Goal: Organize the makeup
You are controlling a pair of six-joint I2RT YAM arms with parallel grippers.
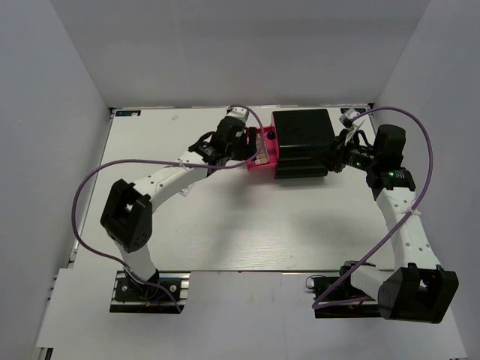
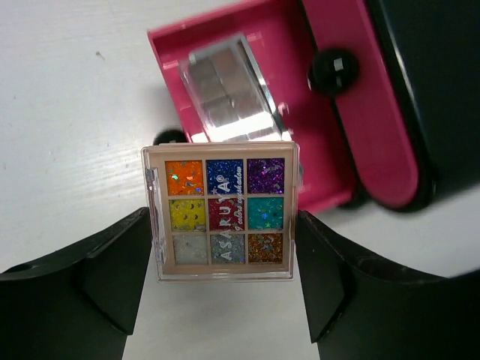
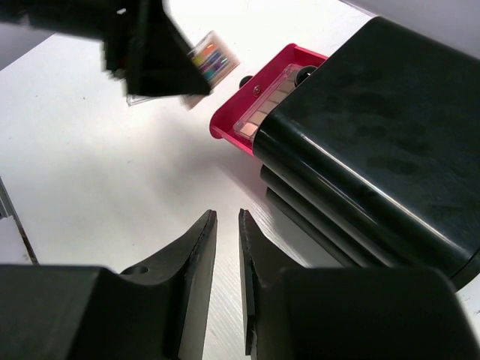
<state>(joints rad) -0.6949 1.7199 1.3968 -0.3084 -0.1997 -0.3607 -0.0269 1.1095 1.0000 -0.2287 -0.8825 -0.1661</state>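
My left gripper (image 2: 223, 219) is shut on the square multicolour palette (image 2: 221, 210), with a finger against each side edge. It holds the palette just over the near end of the open pink drawer (image 2: 330, 161). A long brown-toned palette (image 2: 225, 94) lies inside that drawer. In the top view the left gripper (image 1: 251, 154) is at the drawer (image 1: 266, 150), left of the black drawer box (image 1: 302, 142). My right gripper (image 3: 227, 215) is nearly closed with nothing between its fingers, hovering by the box's right side (image 1: 335, 159). No lipstick tubes are in view.
The black drawer box (image 3: 375, 135) fills the right of the right wrist view. Its pink drawer (image 3: 251, 112) sticks out to the left, with the held palette (image 3: 211, 58) beyond it. White walls enclose the white table (image 1: 225, 225).
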